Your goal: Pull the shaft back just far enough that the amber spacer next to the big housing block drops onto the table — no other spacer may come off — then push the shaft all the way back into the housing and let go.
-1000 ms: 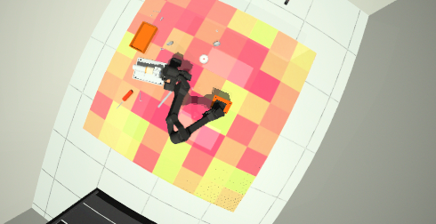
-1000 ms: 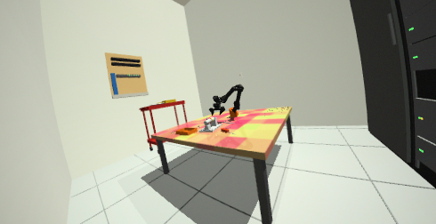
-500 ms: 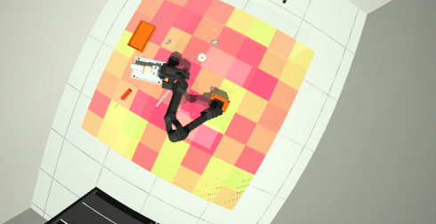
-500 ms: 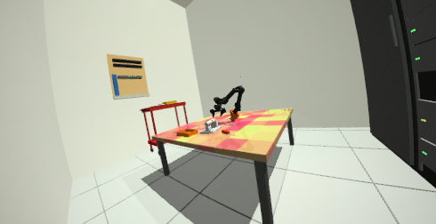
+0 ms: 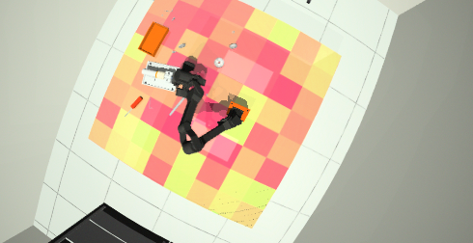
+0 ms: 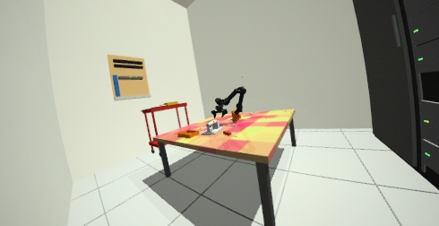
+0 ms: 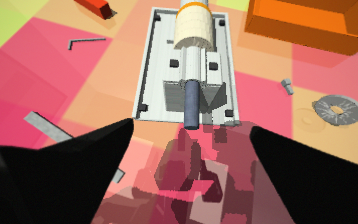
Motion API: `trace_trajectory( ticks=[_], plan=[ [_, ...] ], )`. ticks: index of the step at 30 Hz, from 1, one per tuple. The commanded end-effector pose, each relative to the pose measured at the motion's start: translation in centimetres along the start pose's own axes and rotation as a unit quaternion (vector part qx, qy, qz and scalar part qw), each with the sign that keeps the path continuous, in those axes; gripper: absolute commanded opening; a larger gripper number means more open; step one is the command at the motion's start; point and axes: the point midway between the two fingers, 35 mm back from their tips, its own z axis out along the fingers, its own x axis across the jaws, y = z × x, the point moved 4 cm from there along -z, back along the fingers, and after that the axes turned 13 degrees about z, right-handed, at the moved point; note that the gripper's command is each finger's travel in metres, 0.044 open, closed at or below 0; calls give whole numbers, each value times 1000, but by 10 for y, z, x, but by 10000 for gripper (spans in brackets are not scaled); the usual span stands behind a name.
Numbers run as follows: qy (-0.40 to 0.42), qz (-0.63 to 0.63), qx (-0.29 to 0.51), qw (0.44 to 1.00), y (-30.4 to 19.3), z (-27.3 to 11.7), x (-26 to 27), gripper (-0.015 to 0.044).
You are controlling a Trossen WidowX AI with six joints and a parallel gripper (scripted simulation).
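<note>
The shaft (image 7: 191,107) is a blue-grey rod, its end sticking out toward me from a pale bolted block (image 7: 176,75) on the white base plate (image 7: 152,60) (image 5: 164,85). Behind that block is a cream cylindrical part (image 7: 193,30). An amber band (image 7: 195,5) circles the row at its far end, at the top edge of the wrist view; a grey round part continues beyond it. What lies farther along is cut off there. My gripper (image 7: 192,127) (image 6: 219,114) is open and empty. Its fingertips stand apart on either side of the shaft's end, touching nothing.
An orange tray (image 7: 300,41) (image 6: 188,134) stands right of the plate in the wrist view. A red block (image 7: 94,7) (image 5: 137,102), a hex key (image 7: 87,40) and a flat grey bar (image 7: 47,126) lie left. A bolt (image 7: 287,86) and a grey disc (image 7: 350,112) lie right.
</note>
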Motion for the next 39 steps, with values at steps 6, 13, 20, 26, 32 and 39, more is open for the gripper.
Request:
trace_trajectory(
  ticks=[6, 13, 20, 26, 32, 39],
  plan=[
    [-3, -1, 0, 1000, 1, 11, -1, 440],
    [-3, -1, 0, 1000, 1, 23, -2, 440],
    [-2, -1, -1, 1000, 1, 34, -2, 440],
    [-1, 0, -1, 1000, 0, 41, -1, 440],
    [-1, 0, -1, 1000, 0, 41, -1, 440],
    [-1, 0, -1, 1000, 0, 41, -1, 440]
  ],
)
